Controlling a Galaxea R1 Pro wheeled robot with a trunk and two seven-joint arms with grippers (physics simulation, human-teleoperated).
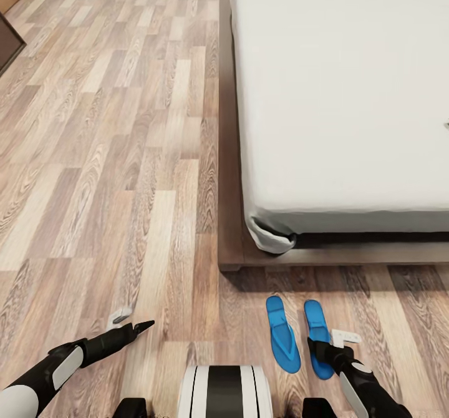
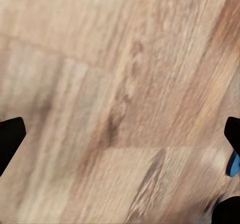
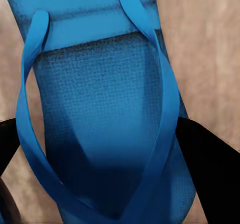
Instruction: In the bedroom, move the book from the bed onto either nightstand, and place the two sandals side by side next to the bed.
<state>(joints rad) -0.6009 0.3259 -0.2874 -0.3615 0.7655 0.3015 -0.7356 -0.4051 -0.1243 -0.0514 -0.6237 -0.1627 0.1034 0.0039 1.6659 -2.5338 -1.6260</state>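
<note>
Two bright blue sandals lie flat and parallel on the wood floor just off the bed's near corner: one (image 1: 282, 334) on the left, the other (image 1: 317, 330) on the right. My right gripper (image 1: 333, 342) hovers low over the right sandal (image 3: 100, 108), open, with its black fingers (image 3: 205, 159) straddling the sole and straps. Over bare planks to the left, my left gripper (image 1: 130, 322) is open and holds nothing; a sliver of blue sandal (image 2: 232, 165) shows beside its fingertip. The bed (image 1: 343, 93) has a white mattress on a dark frame. The book and nightstand are out of view.
The dark bed frame ledge (image 1: 231, 218) juts out along the mattress side and foot. A dark piece of furniture (image 1: 9, 43) stands at the far left. Wide plank floor (image 1: 112, 156) stretches left of the bed. My white and black base (image 1: 224, 390) is at the bottom.
</note>
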